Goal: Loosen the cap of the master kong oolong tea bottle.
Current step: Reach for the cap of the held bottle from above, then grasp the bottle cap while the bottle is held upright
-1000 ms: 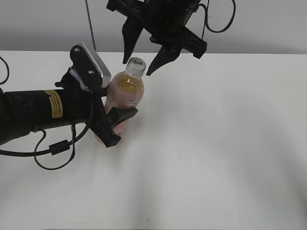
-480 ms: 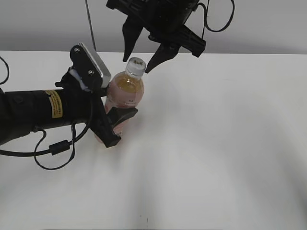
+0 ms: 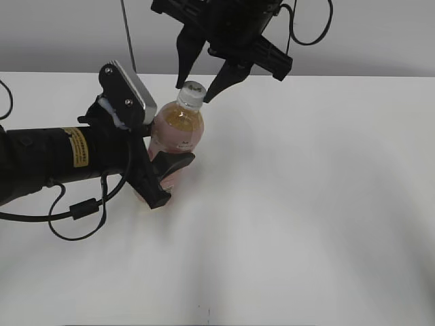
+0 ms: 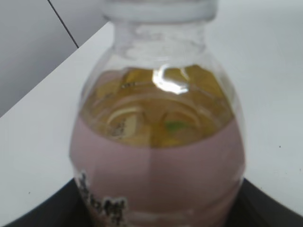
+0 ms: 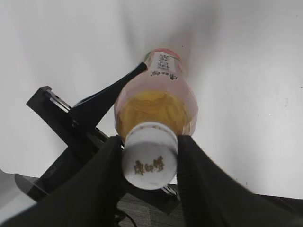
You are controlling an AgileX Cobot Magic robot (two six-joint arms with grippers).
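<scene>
We see the bottle [image 3: 175,139] standing upright on the white table [image 3: 306,204], a little left of its centre. Amber tea fills its clear shoulder, and a pink label wraps the body below. The white cap [image 3: 192,94] sits on the neck.

The left gripper [image 3: 163,170] reaches in from the left edge and clasps the bottle around its labelled body; one dark finger curves across the front of the label, the other is hidden behind the bottle. From the left wrist view the bottle [image 4: 158,142] fills nearly the whole picture, with the cap [image 4: 158,9] cut off at the top and the dark jaw base just showing at the bottom corners.

The right gripper [image 3: 192,94] hangs down from above the back edge, its two black fingers straddling the cap. In the right wrist view we look down on the cap [image 5: 150,162], which bears small gold characters on top, with the fingers [image 5: 102,184] pressed close on either side of it. They appear to touch its ribbed side, though we cannot tell how firmly they pinch. Below the cap the bottle [image 5: 158,99] shows its label text.
</scene>
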